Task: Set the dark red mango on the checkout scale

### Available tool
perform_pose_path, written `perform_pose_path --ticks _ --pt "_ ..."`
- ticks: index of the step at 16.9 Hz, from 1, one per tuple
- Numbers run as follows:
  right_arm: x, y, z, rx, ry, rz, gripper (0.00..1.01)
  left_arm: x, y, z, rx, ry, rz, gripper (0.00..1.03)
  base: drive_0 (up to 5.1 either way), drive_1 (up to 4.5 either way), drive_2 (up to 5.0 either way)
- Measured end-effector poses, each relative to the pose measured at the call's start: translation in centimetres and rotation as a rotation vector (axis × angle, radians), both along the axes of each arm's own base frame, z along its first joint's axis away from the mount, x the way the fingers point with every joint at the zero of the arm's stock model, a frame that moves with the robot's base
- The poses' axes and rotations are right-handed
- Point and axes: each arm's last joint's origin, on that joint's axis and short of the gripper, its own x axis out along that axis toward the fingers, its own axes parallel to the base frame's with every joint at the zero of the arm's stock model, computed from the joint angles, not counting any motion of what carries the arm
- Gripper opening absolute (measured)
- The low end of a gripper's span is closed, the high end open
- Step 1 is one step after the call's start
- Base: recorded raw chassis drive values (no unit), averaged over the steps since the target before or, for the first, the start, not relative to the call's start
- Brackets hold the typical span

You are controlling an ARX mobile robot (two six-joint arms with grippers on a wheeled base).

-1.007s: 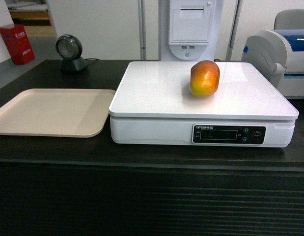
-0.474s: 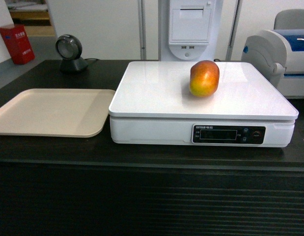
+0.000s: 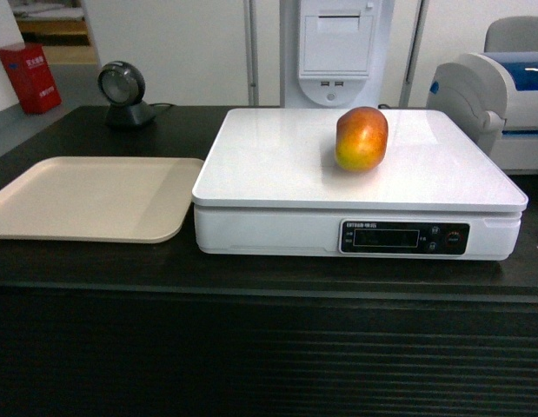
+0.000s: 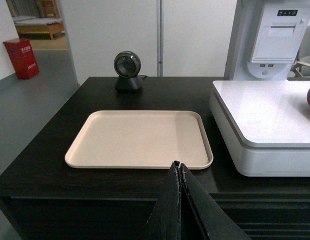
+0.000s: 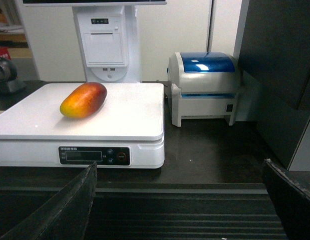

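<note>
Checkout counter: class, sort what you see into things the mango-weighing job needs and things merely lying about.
Job:
dark red mango
scale
checkout

Lying about:
beige tray
round scanner
label printer
red box

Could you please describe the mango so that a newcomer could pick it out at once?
Find the black counter and the big white scale on it, right of the beige tray. The mango lies on the scale's flat top, near the middle. It is the only fruit, red blending into orange-yellow.
</note>
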Motion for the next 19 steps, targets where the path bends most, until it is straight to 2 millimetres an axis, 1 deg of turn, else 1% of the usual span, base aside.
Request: perform_pose_path --ticks 2,3,4,7,16,18,19 --pt "0.0 0.0 0.0 0.000 0.000 0.000 0.98 -0.5 0.0 -0.1 0.000 -0.013 0.000 0.02 0.0 0.00 0.0" --pt "0.0 0.0 0.0 0.000 0.000 0.000 0.98 -0.7 0.0 -0.6 0.000 -0.035 0.000 0.02 0.0 0.00 0.0" --pt "0.0 0.0 0.0 0.000 0.000 0.000 0.98 -0.9 0.0 -0.9 0.000 -0.005 0.001 0.02 0.0 0.00 0.0" --pt "0.0 0.0 0.0 0.000 0.000 0.000 0.98 -1.6 0.0 -0.6 0.000 -0.026 0.000 0.02 0.0 0.00 0.0" --pt "0.0 0.0 0.0 0.000 0.000 0.000 0.98 -2.7 0.0 -0.7 0.000 -0.023 0.000 0.02 0.0 0.00 0.0" --pt "0.0 0.0 0.0 0.000 0.000 0.000 0.98 -3.0 0.0 -0.8 0.000 -0.009 0.000 0.02 0.0 0.00 0.0" --pt "0.0 0.0 0.0 0.000 0.000 0.000 0.98 -3.7 0.0 -1.4 0.000 0.034 -0.003 0.02 0.0 0.00 0.0"
